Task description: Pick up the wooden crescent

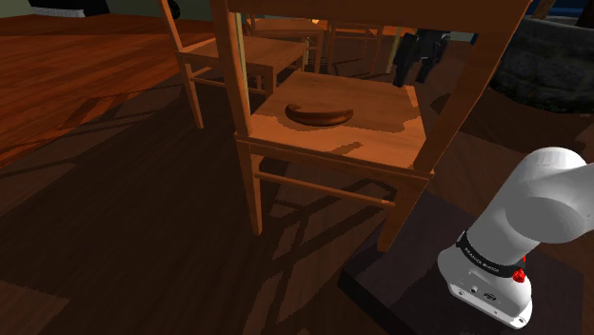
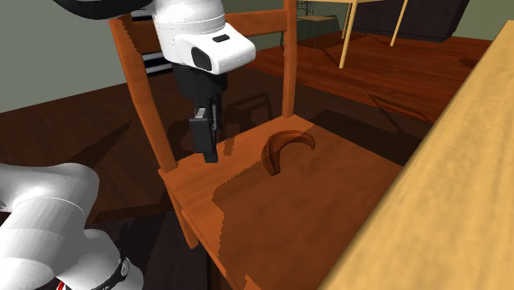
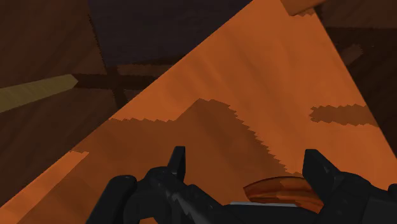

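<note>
Shoulder view: your wooden crescent (image 1: 319, 114) lies mid-frame on the chair seat (image 1: 386, 138). Second exterior view: the gripper (image 2: 210, 155) hangs left of it, not touching. Wrist view: fingers spread, the crescent beside one finger, off-centre. Descend like this and you'll likely come down onto it.
</note>
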Motion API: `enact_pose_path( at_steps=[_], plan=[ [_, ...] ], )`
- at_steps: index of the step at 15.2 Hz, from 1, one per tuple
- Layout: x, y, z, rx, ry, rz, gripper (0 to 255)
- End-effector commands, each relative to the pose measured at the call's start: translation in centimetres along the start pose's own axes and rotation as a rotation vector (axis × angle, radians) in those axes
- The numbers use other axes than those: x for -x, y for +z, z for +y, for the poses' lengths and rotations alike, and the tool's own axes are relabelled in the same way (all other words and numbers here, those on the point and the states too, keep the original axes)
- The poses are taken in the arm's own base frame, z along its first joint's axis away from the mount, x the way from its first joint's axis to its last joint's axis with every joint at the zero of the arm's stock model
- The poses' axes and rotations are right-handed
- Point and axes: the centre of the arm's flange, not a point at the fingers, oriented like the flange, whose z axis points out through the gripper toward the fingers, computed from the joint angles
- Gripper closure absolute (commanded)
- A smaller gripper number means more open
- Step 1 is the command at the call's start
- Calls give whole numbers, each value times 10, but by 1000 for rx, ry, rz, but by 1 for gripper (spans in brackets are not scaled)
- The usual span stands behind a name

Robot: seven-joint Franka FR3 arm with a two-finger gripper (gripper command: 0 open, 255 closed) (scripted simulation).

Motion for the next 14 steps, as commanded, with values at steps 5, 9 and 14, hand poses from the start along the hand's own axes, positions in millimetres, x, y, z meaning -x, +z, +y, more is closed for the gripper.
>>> enact_pose_path(
  at_steps=[5,9,14],
  plan=[
    [-49,18,-23,-4,-189,-35,0],
    [-93,38,-54,-9,-379,-71,0],
    [-137,65,-104,-14,-616,-115,0]
  ],
)
